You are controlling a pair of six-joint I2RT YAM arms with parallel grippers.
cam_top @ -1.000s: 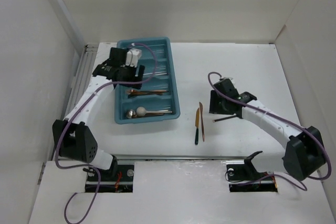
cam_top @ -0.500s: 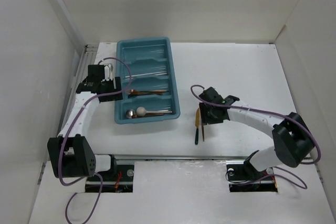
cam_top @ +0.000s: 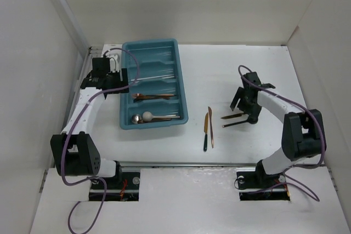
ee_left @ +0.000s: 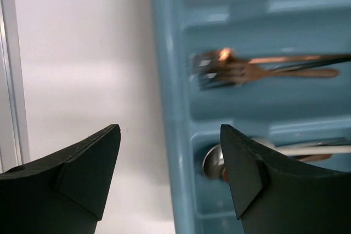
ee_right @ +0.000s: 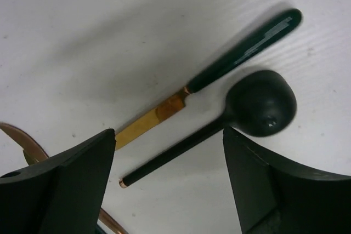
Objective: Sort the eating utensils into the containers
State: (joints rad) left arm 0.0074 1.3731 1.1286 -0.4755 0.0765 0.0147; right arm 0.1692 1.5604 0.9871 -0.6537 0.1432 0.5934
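Observation:
The teal tray (cam_top: 152,47) stands at the back left. It holds copper forks (cam_top: 153,96) in one compartment and spoons (cam_top: 154,117) in the nearest one. My left gripper (cam_top: 120,80) is open and empty. In the left wrist view the left gripper (ee_left: 170,130) straddles the tray's left wall (ee_left: 167,80), with the forks (ee_left: 258,69) and a silver spoon (ee_left: 213,160) beyond it. My right gripper (cam_top: 245,107) is open and empty. In the right wrist view the right gripper (ee_right: 169,132) hovers over a gold knife (ee_right: 219,69) and a black spoon (ee_right: 258,105).
Two more utensils lie mid-table: a gold knife with a dark handle (cam_top: 206,131) and a copper piece (cam_top: 210,124), whose end shows in the right wrist view (ee_right: 22,141). White walls enclose the table on the left, back and right.
My left gripper has drawn back from above the tray to its left wall. My right gripper swung left toward the mid-table utensils, then back right over the gold knife and black spoon.

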